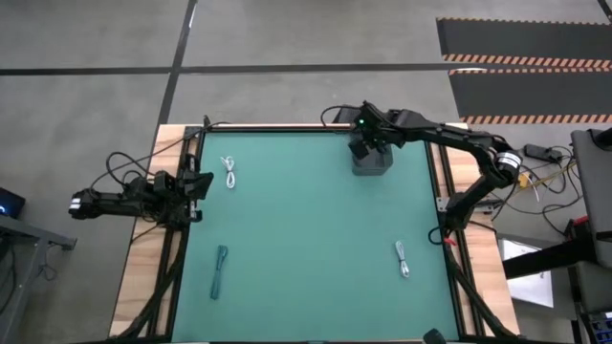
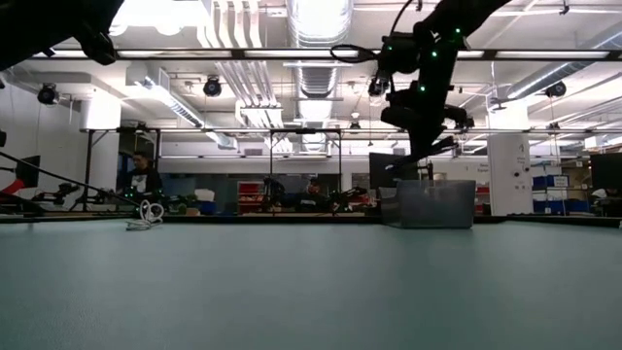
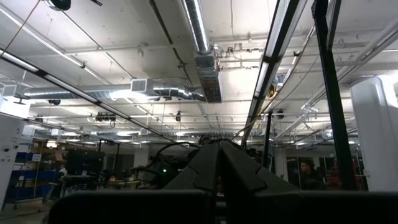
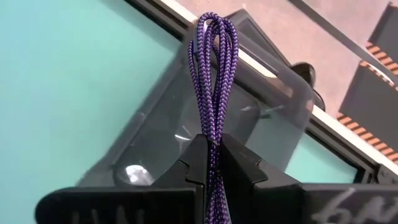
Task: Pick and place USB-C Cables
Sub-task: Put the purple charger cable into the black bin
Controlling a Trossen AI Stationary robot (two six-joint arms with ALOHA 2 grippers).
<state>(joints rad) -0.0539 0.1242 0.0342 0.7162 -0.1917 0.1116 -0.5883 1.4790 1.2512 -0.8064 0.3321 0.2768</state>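
My right gripper (image 4: 213, 146) hovers over a grey translucent bin (image 1: 371, 161) at the table's far side, shut on a dark purple braided cable bundle (image 4: 214, 74). In the low view this gripper (image 2: 424, 156) stands just above the bin (image 2: 434, 202). A white coiled cable (image 1: 229, 172) lies on the mat far left and also shows in the low view (image 2: 148, 214). A teal cable (image 1: 220, 270) lies near left, a light grey cable (image 1: 403, 258) near right. My left gripper (image 3: 219, 149) is shut and waits at the table's left edge (image 1: 191, 184). My right gripper pinches the purple cable bundle between its two fingers, with several strands together (image 4: 213, 127). The looped end (image 4: 214, 28) sticks out beyond the fingertips toward the bin. The fingers point down from above and the bundle is lifted clear of the table.
A green mat (image 1: 306, 239) covers the table, framed by black rails and wooden borders. The bin's inside (image 4: 186, 130) looks bare where it shows. The room behind holds shelves and people in the distance.
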